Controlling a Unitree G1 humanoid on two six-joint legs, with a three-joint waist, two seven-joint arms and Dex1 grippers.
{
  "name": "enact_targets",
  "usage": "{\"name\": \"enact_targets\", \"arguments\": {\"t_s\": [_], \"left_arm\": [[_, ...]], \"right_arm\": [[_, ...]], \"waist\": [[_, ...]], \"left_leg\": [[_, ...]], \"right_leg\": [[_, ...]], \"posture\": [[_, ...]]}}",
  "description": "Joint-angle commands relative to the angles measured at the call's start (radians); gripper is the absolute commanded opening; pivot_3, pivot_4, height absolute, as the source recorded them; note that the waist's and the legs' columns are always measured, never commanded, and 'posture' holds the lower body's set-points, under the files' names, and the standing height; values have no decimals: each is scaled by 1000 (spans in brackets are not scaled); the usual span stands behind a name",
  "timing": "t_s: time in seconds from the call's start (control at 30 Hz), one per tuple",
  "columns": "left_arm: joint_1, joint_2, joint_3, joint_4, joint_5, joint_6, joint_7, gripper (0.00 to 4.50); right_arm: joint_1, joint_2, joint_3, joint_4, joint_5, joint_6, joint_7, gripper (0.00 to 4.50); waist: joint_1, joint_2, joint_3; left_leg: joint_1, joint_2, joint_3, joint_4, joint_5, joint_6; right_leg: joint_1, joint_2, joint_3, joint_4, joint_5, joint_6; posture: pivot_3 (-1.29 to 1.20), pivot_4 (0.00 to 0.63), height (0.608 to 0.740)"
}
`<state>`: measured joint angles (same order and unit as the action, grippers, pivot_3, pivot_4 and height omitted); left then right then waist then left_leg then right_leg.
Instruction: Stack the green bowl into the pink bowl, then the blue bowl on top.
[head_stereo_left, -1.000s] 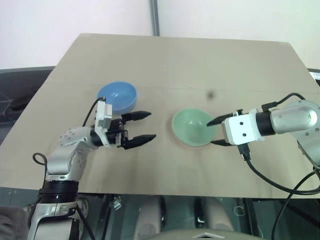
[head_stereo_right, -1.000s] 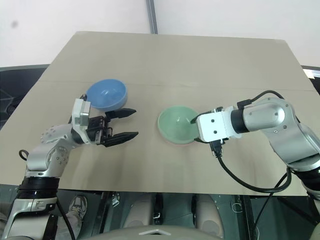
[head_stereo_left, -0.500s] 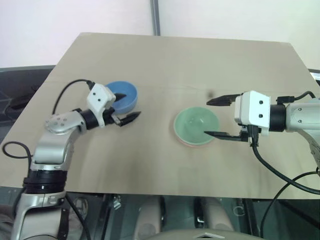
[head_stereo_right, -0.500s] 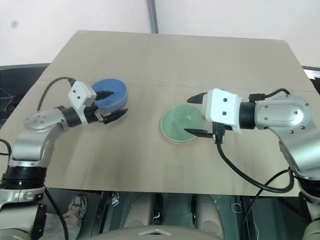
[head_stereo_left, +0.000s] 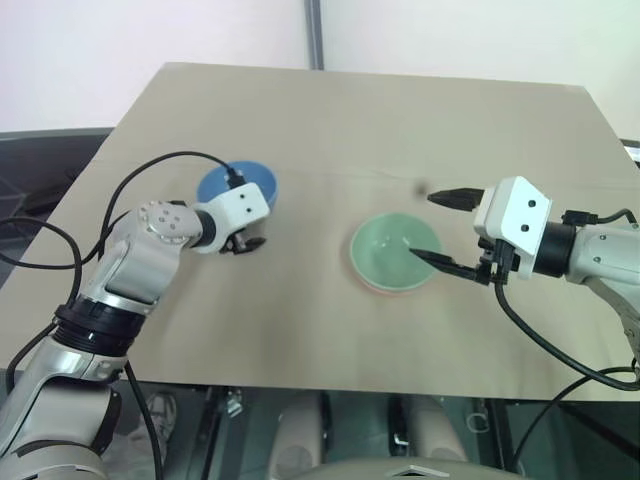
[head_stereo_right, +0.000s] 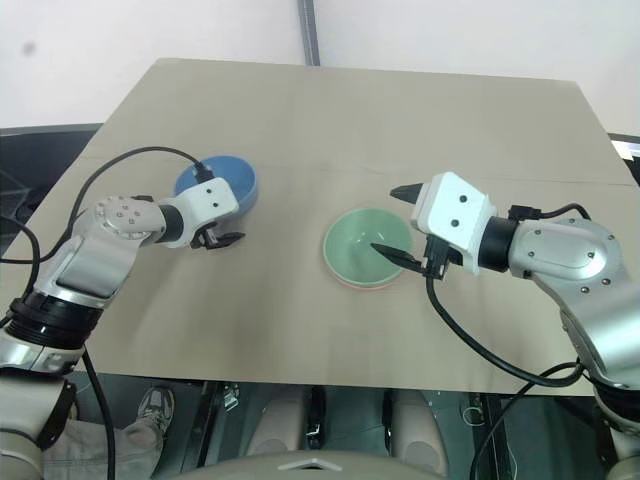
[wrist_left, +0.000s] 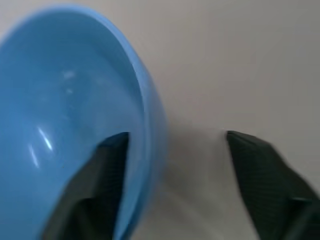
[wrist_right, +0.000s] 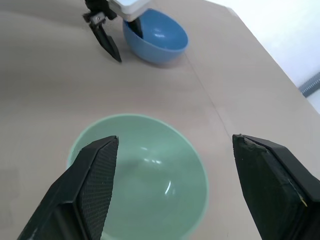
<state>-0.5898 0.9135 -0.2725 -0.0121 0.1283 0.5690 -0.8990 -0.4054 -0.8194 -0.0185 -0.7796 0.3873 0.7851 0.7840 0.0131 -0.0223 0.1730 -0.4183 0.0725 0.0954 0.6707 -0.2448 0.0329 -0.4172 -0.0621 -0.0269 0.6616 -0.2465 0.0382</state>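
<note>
I seem to be driving in a lab or test room: a bare rectangular tan wooden table (head_stereo_left: 330, 110), plain white wall (head_stereo_left: 150, 35) just behind it.

A tan table (head_stereo_left: 400, 120) — on it the blue bowl (head_stereo_left: 240, 184) and, well apart, the pink bowl (head_stereo_left: 372, 283).
</note>
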Motion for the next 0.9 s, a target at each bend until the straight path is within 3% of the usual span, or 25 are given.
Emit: {"name": "enact_targets", "arguments": {"t_s": [0.03,0.17,0.37,0.5,0.57,0.7,0.9], "left_arm": [[-46,2,8,4,17,-15,-20,1492],[-63,-4,24,2,-5,-46,-47,61],[-42,13,93,-142,-194,-127,-235,61],[-51,36,133,-225,-306,-181,-359,61],[-90,35,129,-226,-328,-188,-390,0],[-171,11,99,-206,-338,-238,-447,0],[-312,-109,2,-101,-328,-368,-556,0]], "right_arm": [[18,-19,-53,-53,5,1,-28,3979],[38,-27,-67,-60,10,3,-42,3979],[57,-32,-95,-61,29,11,-60,3979],[58,-24,-163,-72,143,81,-47,3979],[50,-12,-208,-78,206,115,-64,4491],[78,-3,-254,-101,208,138,-145,4491],[314,-13,-368,-234,269,218,-178,4491]], "waist": [[1,0,0],[0,0,0],[0,0,0],[0,0,0],[0,0,0],[1,-1,0],[13,-1,0]], "left_leg": [[0,0,0,0,0,0],[0,0,0,0,0,0],[-1,0,0,0,0,0],[-1,0,-1,1,0,0],[0,0,-1,1,0,0],[0,0,-3,1,0,0],[-3,-1,-4,3,0,0]], "right_leg": [[0,0,0,0,0,0],[0,0,0,0,0,0],[0,0,0,0,0,0],[0,0,0,0,0,0],[0,0,0,0,0,0],[2,0,-1,1,0,0],[2,0,-2,-1,0,0]], "posture": [[0,150,740],[0,150,740],[0,150,740],[0,150,740],[0,150,740],[0,150,740],[0,150,740]]}}
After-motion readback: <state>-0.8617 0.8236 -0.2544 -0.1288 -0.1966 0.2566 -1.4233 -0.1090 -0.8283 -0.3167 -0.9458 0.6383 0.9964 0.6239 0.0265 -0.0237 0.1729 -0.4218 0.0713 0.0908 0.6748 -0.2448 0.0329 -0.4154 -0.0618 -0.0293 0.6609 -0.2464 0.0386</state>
